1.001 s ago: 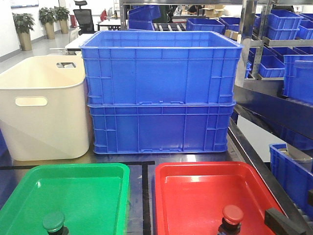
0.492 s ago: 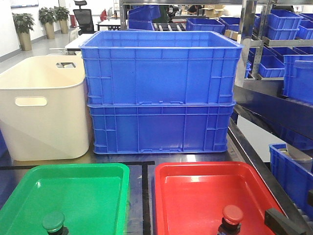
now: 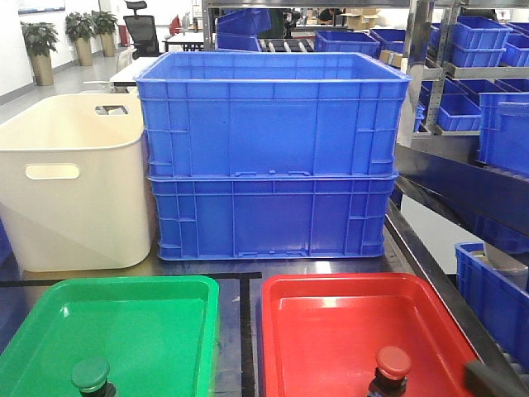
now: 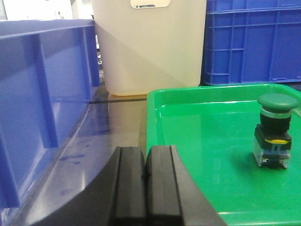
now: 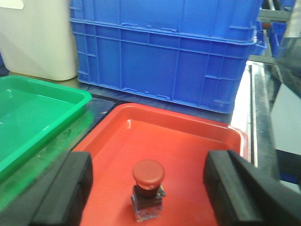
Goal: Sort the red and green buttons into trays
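Right wrist-mounted view shows the red button [image 5: 148, 188] standing upright on the floor of the red tray [image 5: 188, 129], toward its near half, its cap clear of everything. The right end effector [image 5: 148, 195] is back from it with fingers spread wide, neither pad [image 5: 63, 188] touching it, so nothing is held. In the left wrist view the green button [image 4: 276, 129] stands upright inside the green tray [image 4: 155, 110], toward the right of the picture, while the left end effector [image 4: 146, 188] has its two fingers pressed together with nothing between them, hanging over the tray's near left rim and the dark counter [image 4: 101, 141] beside it. From the front view both buttons sit near the front edges of their matching trays, with the stacked blue crates [image 3: 271, 157] and the cream tub [image 3: 74, 190] behind.

By colour, each button already lies in its own tray, so I judge the sort itself done and the step in hand to be the release and pull-back. The next move calls for the right arm to lift straight away without clipping the red cap; the left needs only to clear the rim.
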Robot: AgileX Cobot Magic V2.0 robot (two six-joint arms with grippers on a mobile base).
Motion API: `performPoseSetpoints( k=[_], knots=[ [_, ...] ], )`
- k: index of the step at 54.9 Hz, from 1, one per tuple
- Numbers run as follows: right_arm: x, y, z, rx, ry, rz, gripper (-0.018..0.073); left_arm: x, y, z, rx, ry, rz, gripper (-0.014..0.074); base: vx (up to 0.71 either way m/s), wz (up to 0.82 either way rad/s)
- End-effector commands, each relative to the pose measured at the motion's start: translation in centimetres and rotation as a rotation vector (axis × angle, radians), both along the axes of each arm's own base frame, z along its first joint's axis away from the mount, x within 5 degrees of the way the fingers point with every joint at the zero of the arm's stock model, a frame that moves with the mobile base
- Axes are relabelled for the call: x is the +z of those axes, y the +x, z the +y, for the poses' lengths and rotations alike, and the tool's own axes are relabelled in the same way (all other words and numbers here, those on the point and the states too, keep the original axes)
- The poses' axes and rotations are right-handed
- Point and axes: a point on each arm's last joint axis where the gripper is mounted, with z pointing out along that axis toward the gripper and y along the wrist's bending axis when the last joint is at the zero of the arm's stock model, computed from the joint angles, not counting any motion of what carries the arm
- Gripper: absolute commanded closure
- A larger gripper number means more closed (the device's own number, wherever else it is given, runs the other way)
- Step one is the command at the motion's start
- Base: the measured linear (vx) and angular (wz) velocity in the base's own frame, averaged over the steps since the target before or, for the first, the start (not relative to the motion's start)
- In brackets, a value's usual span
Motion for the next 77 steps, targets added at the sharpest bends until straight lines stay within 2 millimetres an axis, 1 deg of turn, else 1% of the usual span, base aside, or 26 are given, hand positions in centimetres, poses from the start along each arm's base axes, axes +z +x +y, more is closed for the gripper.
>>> performPoseSetpoints(
  k=[1, 7, 12, 19, 24, 30, 37, 44, 46, 51, 77],
  knots=[
    [1.7, -1.3, -0.7, -0.007, -0.007, -0.095, 0.0078, 1.5, -0.3, 0.0, 0.003, -0.003, -0.122, 0.0603, 0.0, 0.0],
    [1.6, -3.4, -2.0, -0.048, -0.02, -0.084, 0.0165, 1.5, -0.3, 0.0, 0.003, -0.003, -0.122, 0.0603, 0.0, 0.0],
    [0.7, -4.7, -2.9, -0.072, -0.023, -0.058, 0.0266, 1.5, -0.3, 0.0, 0.003, -0.003, -0.122, 0.0603, 0.0, 0.0],
    [-2.4, -5.6, -3.3, -0.086, -0.015, -0.07, 0.0456, 1.5, -0.3, 0.0, 0.003, -0.003, -0.122, 0.0603, 0.0, 0.0],
    [-4.8, -5.9, -3.4, -0.122, 0.035, -0.091, 0.0575, 1.5, -0.3, 0.0, 0.003, -0.002, -0.122, 0.0603, 0.0, 0.0],
    [-7.1, -6.2, -3.7, -0.196, 0.104, -0.141, 0.0574, 1.5, -0.3, 0.0, 0.003, -0.002, -0.122, 0.0603, 0.0, 0.0],
    [-9.8, -6.2, -4.0, -0.271, 0.142, -0.209, 0.0573, 1.5, -0.3, 0.0, 0.003, -0.002, -0.122, 0.0603, 0.0, 0.0],
    [-12.4, -5.6, -4.0, -0.304, 0.204, -0.285, 0.0572, 1.5, -0.3, 0.0, 0.003, -0.002, -0.122, 0.0603, 0.0, 0.0],
    [-12.5, -5.6, -4.2, -0.328, 0.214, -0.254, 0.0571, 1.5, -0.3, 0.0, 0.003, -0.002, -0.122, 0.0603, 0.0, 0.0],
    [-12.6, -5.6, -4.3, -0.351, 0.221, -0.249, 0.0572, 1.5, -0.3, 0.0, 0.003, -0.002, -0.122, 0.0603, 0.0, 0.0],
    [-12.6, -5.6, -4.3, -0.35, 0.22, -0.249, 0.0572, 1.5, -0.3, 0.0, 0.001, -0.002, -0.122, 0.0603, 0.0, 0.0]
  ],
)
